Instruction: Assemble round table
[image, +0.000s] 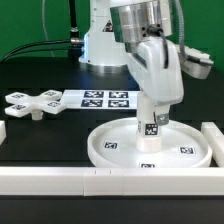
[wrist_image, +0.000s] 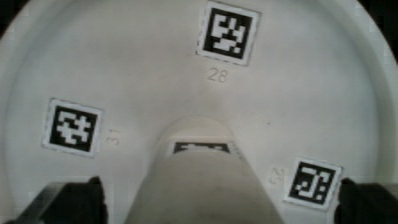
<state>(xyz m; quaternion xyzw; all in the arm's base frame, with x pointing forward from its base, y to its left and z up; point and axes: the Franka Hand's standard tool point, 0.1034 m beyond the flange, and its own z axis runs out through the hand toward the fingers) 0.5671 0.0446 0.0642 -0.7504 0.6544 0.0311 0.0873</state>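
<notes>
Above the disc (image: 150, 143), the end effector (image: 150, 120) stands apart around the post (image: 150, 125) (unscrewed, probably); lifting crookedly could topple it.

A black table (image: 40, 150) carries the marker board (image: 100, 99), which lies flat before me toward the back. White border rails run along the near edge (image: 90, 180) and both sides (image: 214, 134). Green backdrop (image: 25, 20) behind, with black cables (image: 45, 45).

table (image: 40, 135): black, matte top
backdrop (image: 30, 25): green wall at 11 o'clock
rails (image: 60, 180): white border, 6 o'clock edge
light: even, soft glare
</notes>
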